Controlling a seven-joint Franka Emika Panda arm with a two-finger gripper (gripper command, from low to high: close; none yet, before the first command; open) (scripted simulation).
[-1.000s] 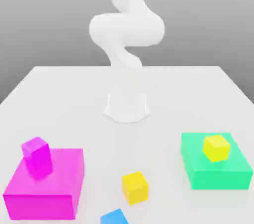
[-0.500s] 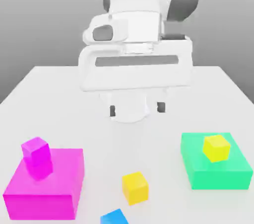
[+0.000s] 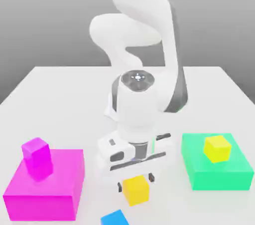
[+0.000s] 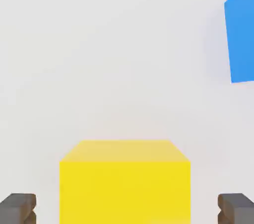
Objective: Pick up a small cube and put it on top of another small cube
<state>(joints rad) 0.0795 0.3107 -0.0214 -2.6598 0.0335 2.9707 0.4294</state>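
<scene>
One small yellow cube (image 3: 136, 190) (image 4: 125, 178) rests on the white table near its front edge. My gripper (image 3: 135, 182) (image 4: 126, 210) has come down over it, one dark fingertip (image 4: 17, 208) on each side. The jaws stand open, and a gap shows between each finger and the cube's faces. The other small yellow cube (image 3: 217, 148) sits on top of the flat green block (image 3: 214, 175) at the exterior view's right.
At the exterior view's left, a small magenta cube (image 3: 36, 156) stands on a flat magenta block (image 3: 52, 194). A small blue cube (image 3: 114, 217) (image 4: 240, 34) lies just in front of the yellow cube, close to the table's edge. The arm's base (image 3: 127, 107) stands at mid-table.
The arm has swung down from above, and the hand now sits low over the front yellow cube with a finger on either side of it. No cube has moved.
</scene>
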